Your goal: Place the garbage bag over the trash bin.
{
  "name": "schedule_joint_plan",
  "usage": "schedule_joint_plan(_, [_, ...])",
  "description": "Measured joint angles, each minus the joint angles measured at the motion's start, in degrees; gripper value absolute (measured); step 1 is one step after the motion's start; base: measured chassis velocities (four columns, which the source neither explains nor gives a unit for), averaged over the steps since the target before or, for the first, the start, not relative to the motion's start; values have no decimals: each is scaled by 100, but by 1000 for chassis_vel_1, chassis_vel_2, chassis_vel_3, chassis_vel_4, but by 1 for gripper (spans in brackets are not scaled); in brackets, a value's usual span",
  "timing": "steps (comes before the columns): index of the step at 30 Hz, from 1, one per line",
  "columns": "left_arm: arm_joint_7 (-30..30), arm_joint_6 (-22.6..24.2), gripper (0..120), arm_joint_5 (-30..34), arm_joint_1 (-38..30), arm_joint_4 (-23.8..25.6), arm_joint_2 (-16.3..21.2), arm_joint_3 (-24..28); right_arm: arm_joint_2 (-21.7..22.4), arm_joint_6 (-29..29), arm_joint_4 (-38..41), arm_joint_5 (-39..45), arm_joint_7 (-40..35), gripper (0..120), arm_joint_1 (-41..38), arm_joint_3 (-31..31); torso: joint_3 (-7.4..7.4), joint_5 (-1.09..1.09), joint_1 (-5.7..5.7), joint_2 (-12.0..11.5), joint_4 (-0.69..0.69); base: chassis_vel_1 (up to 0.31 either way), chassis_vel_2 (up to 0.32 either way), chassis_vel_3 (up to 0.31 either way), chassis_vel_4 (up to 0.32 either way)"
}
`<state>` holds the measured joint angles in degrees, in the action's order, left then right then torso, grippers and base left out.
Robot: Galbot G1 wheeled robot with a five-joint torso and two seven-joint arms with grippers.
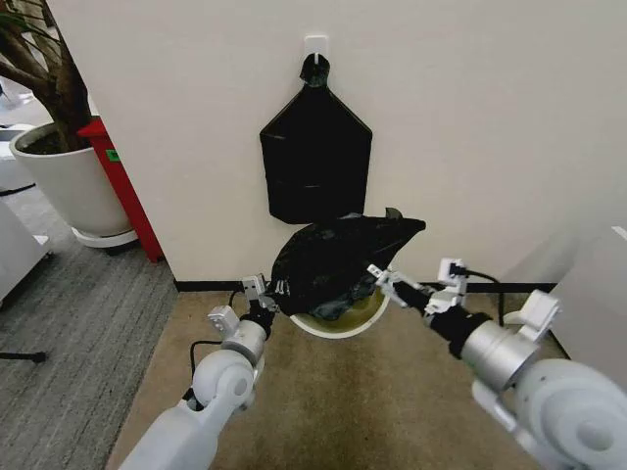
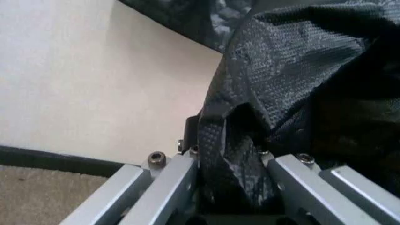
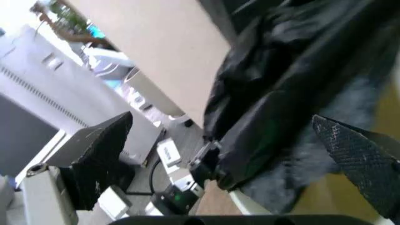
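The left gripper point(image 1: 266, 297) in the head view reaches to the left side of the trash bin point(image 1: 338, 321), its fingers pinching the left edge of the garbage bag point(image 1: 338, 259). The right gripper point(image 1: 382, 278) comes in from the right and meets the bag's right side just above the bin's rim. The bag lies crumpled over the far part of the bin, bunched up high and covering most of the opening, while the near arc of the white rim and some pale inside wall remain uncovered. The bin stands on the tan carpet point(image 1: 343, 401) close to the white wall point(image 1: 490, 127). On that wall, above the bin, a flat black bundle of bags point(image 1: 315, 157) hangs from a hook point(image 1: 315, 45). Far to the left stands a large white plant pot point(image 1: 69, 181).

In the left wrist view, the left gripper point(image 2: 228, 187) is clamped on a fold of the garbage bag point(image 2: 300, 70), the black film squeezed between its metal fingers point(image 2: 168, 187).

In the right wrist view, the right gripper point(image 3: 237, 154) stands wide apart, its two textured pads point(image 3: 103, 150) on either side of the garbage bag point(image 3: 293, 89), holding nothing. Farther off, the left gripper point(image 3: 206, 161) grips the bag's opposite edge.
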<state>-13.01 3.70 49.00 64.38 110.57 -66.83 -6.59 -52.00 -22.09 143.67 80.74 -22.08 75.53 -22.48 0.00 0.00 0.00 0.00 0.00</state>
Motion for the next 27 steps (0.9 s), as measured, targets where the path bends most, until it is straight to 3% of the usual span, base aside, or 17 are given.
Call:
schedule_joint_plan(18, [-48, 20, 3, 1, 83, 247, -7, 26, 11, -170, -28, -372, -438, 98, 48, 144, 0, 0, 0, 0, 0, 0, 0, 0, 0])
schedule_joint_plan(27, [-73, 21, 3, -2, 83, 315, -14, 40, -37, -172, -92, -481, -585, 89, -1, 328, 0, 0, 0, 0, 0, 0, 0, 0, 0])
